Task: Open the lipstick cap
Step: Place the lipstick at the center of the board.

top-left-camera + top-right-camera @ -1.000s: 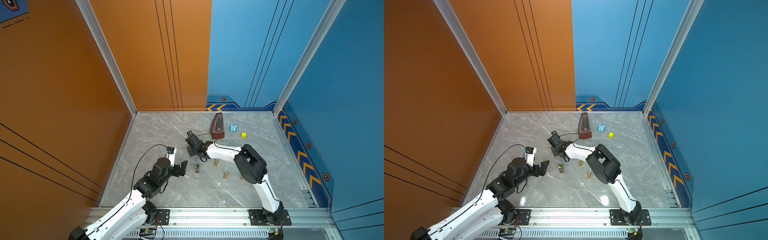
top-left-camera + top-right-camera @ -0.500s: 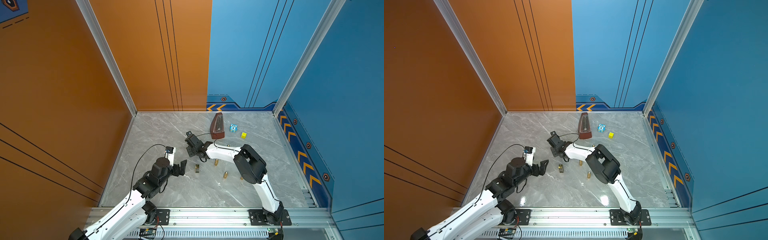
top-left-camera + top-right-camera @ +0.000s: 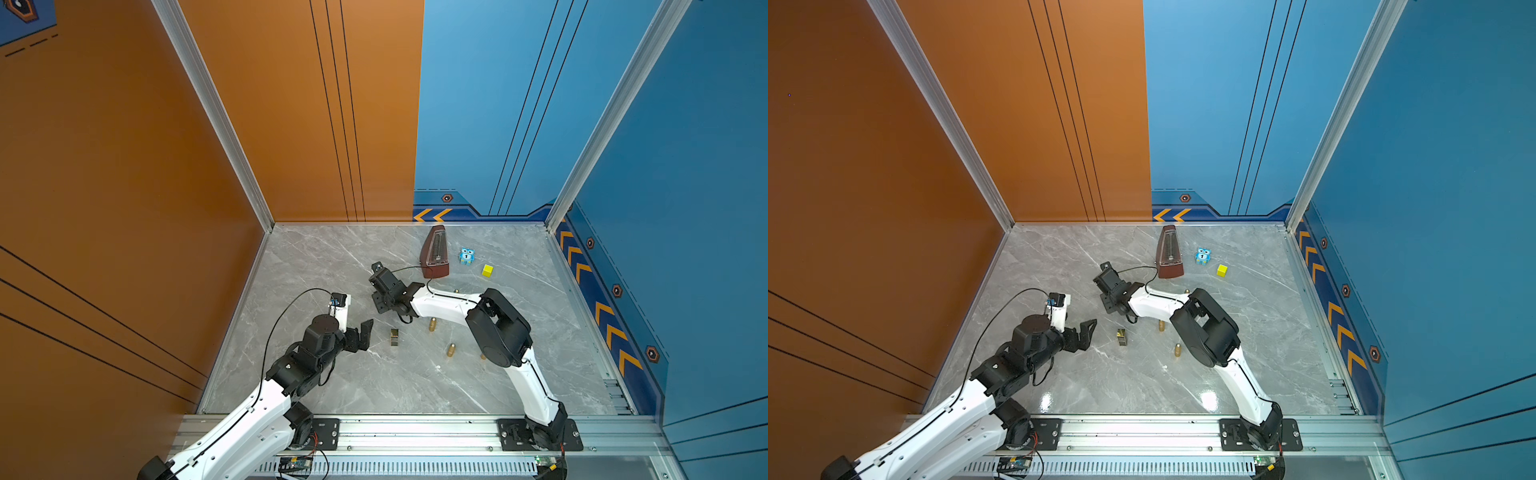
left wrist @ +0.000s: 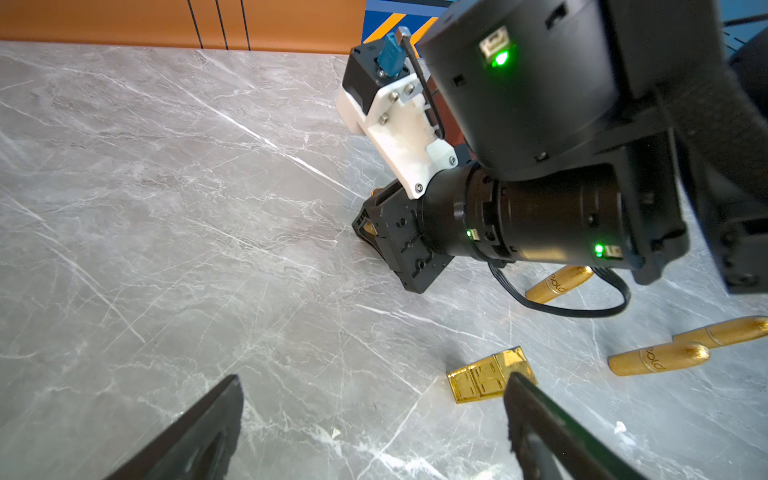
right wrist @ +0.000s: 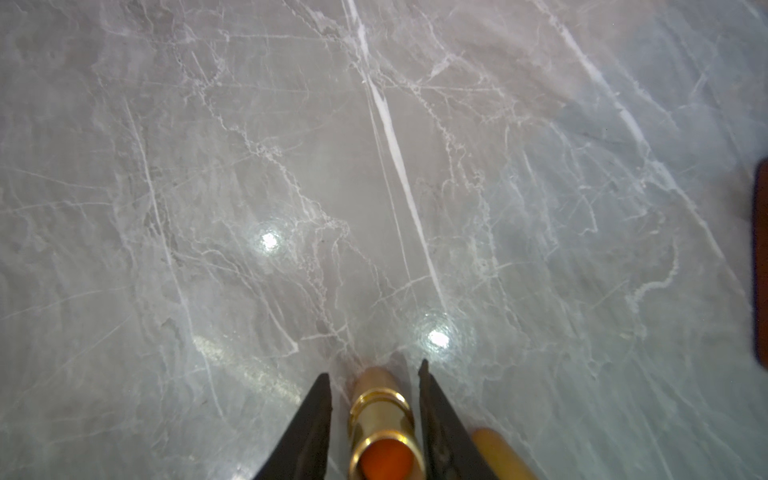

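Set against the top views of a second ago, almost nothing has travelled: the right arm's wrist hangs over the same patch of table in front of the metronome, and the left arm has barely crept. What matters is at the right gripper — its 2 fingers stand slightly apart, with a thin gap on each side of the lipstick rather than a clamp on it.

The lipstick sits between them with its far end down at the marble; whether it lies flat or leans I cannot tell. The end facing the wrist camera is an open gold ring with orange inside, so I judge the cap is already off and I am letting the tube go. A rounded gold piece lies just beside the outer face of 1 finger; cap or another tube, I cannot say. The left gripper hangs wide open and empty near the square gold case.

To release cleanly I would spread the fingers well further before moving the wrist at all. Then I would back out straight along the fingers' own line, not sideways — the tube looks round and smooth, and I expect it to roll at the slightest drag. Widening could also nudge the gold piece, so I would watch that finger and keep the left arm parked.
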`<state>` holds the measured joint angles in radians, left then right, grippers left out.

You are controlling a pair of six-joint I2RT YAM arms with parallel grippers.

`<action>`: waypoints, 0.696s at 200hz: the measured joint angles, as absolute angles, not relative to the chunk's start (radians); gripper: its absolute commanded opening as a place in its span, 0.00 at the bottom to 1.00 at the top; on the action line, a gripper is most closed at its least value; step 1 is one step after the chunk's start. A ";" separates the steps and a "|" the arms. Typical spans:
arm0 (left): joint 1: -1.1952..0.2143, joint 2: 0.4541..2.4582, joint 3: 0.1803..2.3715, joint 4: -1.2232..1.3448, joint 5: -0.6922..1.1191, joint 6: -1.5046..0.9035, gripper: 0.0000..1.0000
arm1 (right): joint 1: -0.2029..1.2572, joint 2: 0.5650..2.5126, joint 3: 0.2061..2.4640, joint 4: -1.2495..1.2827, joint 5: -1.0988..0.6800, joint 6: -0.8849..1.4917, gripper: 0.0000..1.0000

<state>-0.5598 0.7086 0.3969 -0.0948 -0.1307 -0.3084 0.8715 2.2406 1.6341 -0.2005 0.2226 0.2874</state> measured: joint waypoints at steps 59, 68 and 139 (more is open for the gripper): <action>-0.556 0.708 0.397 -0.099 -0.130 -0.308 0.99 | 0.871 2.236 1.636 -0.209 0.222 0.288 0.47; -0.556 0.707 0.397 -0.099 -0.130 -0.308 0.99 | 0.871 2.228 1.636 -0.217 0.222 0.288 0.48; -0.556 0.707 0.413 -0.121 -0.096 -0.308 0.99 | 0.870 1.996 1.606 -0.279 0.226 0.308 0.57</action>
